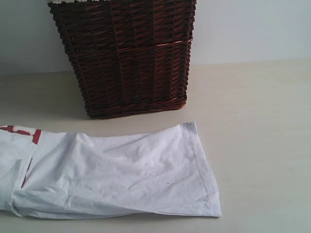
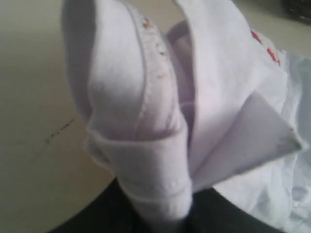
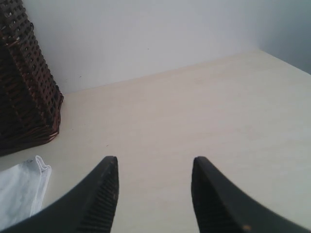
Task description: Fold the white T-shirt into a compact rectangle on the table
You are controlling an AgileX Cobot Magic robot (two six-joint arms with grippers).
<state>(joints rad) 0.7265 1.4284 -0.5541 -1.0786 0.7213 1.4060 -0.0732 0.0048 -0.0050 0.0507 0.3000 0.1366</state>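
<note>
white cotton, creased and partly doubled over: the white t-shirt (image 1: 112,174) lies across the near left of the pale beige desk (image 1: 262,145), its hemmed end pointing right and its red lettering (image 1: 19,132) showing at the left edge of the exterior view. just behind it, apart from the cloth, stands a dark wicker basket (image 1: 126,58); its inside is out of sight, so what it holds cannot be told. only the left wrist view shows the left end effector (image 2: 165,218), dark at the base of the picture and clamped on a bunched fold of the shirt that stands up above the desk. only the right wrist view shows the right end effector (image 3: 154,167), its jaws apart and holding nothing above bare desk, with a shirt corner and the basket's foot off to one side.
</note>
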